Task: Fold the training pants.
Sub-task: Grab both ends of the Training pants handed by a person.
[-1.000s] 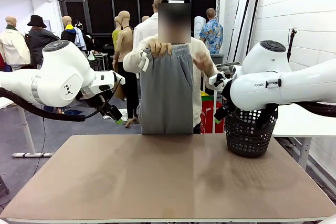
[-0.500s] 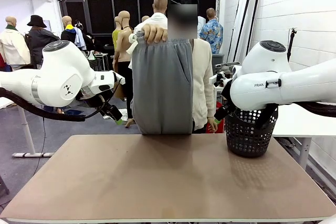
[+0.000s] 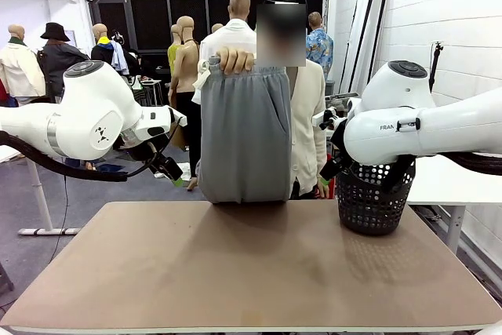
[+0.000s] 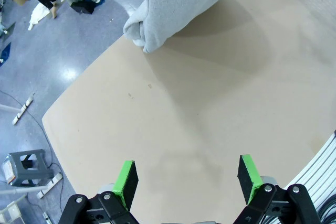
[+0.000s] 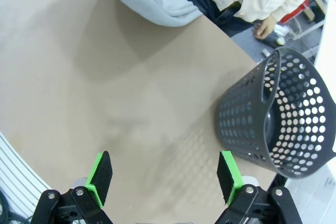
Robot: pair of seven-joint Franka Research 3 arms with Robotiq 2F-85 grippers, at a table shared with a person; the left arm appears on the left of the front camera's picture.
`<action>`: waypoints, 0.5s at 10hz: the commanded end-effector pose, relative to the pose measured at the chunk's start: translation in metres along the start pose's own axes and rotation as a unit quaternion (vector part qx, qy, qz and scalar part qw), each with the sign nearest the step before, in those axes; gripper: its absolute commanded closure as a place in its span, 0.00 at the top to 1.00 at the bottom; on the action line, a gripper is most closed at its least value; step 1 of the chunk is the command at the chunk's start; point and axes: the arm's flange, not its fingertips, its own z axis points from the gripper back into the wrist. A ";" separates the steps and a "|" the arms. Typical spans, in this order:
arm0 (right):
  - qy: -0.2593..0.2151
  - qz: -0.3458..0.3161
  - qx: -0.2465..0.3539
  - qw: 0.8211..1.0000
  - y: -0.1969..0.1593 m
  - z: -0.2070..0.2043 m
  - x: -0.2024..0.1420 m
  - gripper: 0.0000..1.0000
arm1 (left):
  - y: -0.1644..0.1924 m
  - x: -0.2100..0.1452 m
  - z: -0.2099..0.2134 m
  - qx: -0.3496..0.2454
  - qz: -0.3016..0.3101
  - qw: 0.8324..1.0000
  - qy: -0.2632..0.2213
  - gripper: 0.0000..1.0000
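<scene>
Black letters "FRAN" on white shell of right arm [image 3: 423, 132], front view; word's end cut off.

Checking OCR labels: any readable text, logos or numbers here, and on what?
"FRAN": on the right arm, remaining letters hidden.
Left arm: small black logo mark, no readable letters.
Pants, basket, table: no print visible.

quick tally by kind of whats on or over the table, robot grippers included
light grey jersey training pants, held up by a person's hand: 1
black perforated plastic basket: 1
black grippers with green pads, both open: 2, left gripper, right gripper
total: 4
</scene>
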 end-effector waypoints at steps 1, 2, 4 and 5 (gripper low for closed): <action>0.000 0.000 0.000 1.000 0.000 0.000 0.000 1.00 | 0.000 0.000 -0.001 -0.002 0.001 1.000 0.000 1.00; 0.000 0.000 0.000 1.000 0.000 0.000 0.000 1.00 | 0.000 0.000 -0.001 -0.002 0.001 1.000 0.000 1.00; 0.000 0.000 0.000 1.000 0.000 0.000 0.000 1.00 | 0.000 0.000 -0.001 -0.002 0.001 1.000 0.000 1.00; 0.000 0.000 0.000 1.000 0.000 0.000 0.000 1.00 | 0.000 0.000 -0.001 -0.002 0.001 1.000 0.000 1.00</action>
